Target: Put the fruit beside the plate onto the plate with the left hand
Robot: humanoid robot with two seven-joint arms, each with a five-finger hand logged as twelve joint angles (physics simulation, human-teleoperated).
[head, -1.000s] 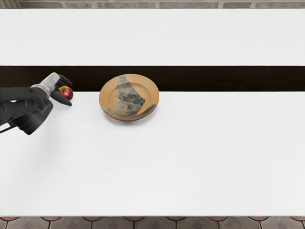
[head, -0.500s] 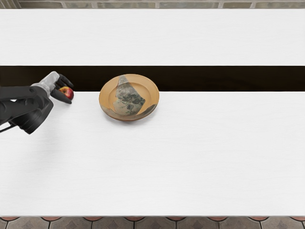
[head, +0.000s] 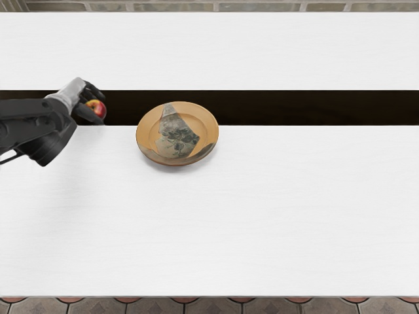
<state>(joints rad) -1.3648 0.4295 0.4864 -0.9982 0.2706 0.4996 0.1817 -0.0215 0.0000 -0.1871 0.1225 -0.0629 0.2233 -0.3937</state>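
Observation:
A small red and yellow fruit [head: 97, 108] is held in my left hand [head: 88, 106], whose dark fingers curl around it. Hand and fruit are lifted off the white table, over its back edge at the far left. My left arm comes in from the left edge of the picture. The orange-brown plate [head: 209, 132] with a grey painted pattern lies on the table to the right of the hand, about a hand's width away, with nothing on it. My right arm does not show.
A dark gap [head: 294, 108] runs across the view behind the table's back edge, with a second white surface [head: 229, 49] beyond it. The plate's rim reaches past that back edge.
My left hand closed its fingers on the fruit and has lifted it up and slightly right, off the table surface. The plate has not moved.

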